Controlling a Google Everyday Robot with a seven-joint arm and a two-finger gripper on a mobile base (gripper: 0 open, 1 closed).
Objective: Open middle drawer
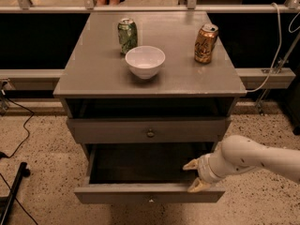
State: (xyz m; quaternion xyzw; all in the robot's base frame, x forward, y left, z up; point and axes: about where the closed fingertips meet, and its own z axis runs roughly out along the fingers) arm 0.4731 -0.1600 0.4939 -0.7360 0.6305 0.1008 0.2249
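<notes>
**Left.** A black cable (26, 125) trails across the speckled floor (42, 149). A black stand leg (14, 189) lies near the lower left corner.

**Centre.** A grey cabinet (93, 76) stands square to the camera. Three items are on its top:
- A green soda can (127, 35) stands upright toward the rear.
- A white bowl (145, 61) sits upright just in front of that can and slightly to its right. Whether the two touch cannot be determined.
- A gold-brown soda can (206, 43) stands upright toward the right rear, well apart from the bowl.

Under the top is a dark gap, then the upper drawer (108, 131), which has a round metal knob (150, 133) at the centre of its front.

The middle drawer (117, 194) sits directly beneath the upper drawer and is pulled well out toward the camera. Its shallow box is exposed and in shadow. Its small knob (150, 200) is on the front panel, close to the bottom of the view.

**Right.** The gripper (194, 176) is at the right front corner of the middle drawer. Its two yellowish fingers (191, 164) are spread apart and clasp nothing. One is over the drawer's interior and the other is at the top edge of the front panel. Contact with that edge cannot be confirmed. The white arm (253, 156) comes in from the right edge, above the floor. Behind it, a white cable (277, 27) hangs down toward the ledge (267, 76) beside the cabinet.
</notes>
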